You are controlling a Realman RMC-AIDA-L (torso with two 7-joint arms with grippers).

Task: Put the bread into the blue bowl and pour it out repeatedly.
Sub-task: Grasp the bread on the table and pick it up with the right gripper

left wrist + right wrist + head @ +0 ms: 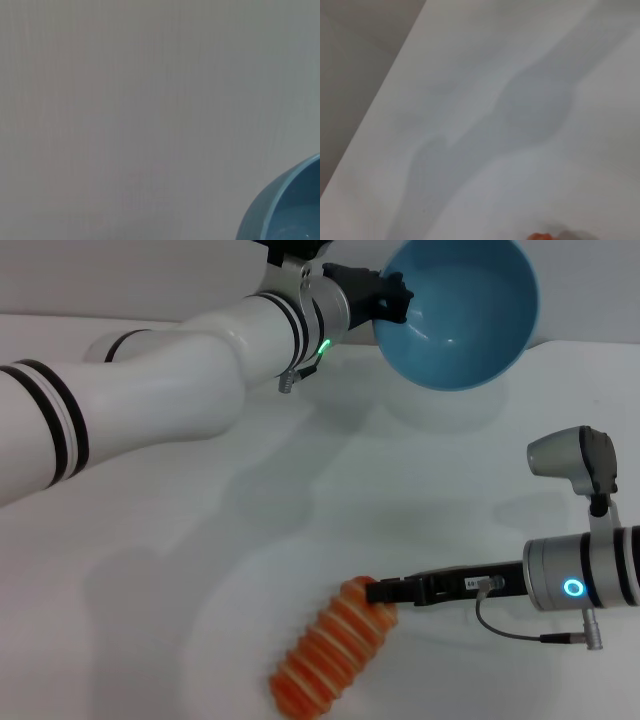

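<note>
The blue bowl (462,312) is held up in the air at the back, tipped so that its empty inside faces me. My left gripper (393,298) is shut on its left rim. A slice of the bowl's rim (282,210) shows in the left wrist view. The bread (328,652), orange-red with pale stripes, lies slanted on the white table (150,570) at the front. My right gripper (379,592) reaches in from the right, its tip touching the loaf's upper end. A sliver of the bread (538,236) shows at the edge of the right wrist view.
My left arm (150,380) stretches across the back left of the table. The right arm's wrist (580,580), with a loose cable (520,625), hangs over the right side. The bowl's shadow (450,405) falls on the table under it.
</note>
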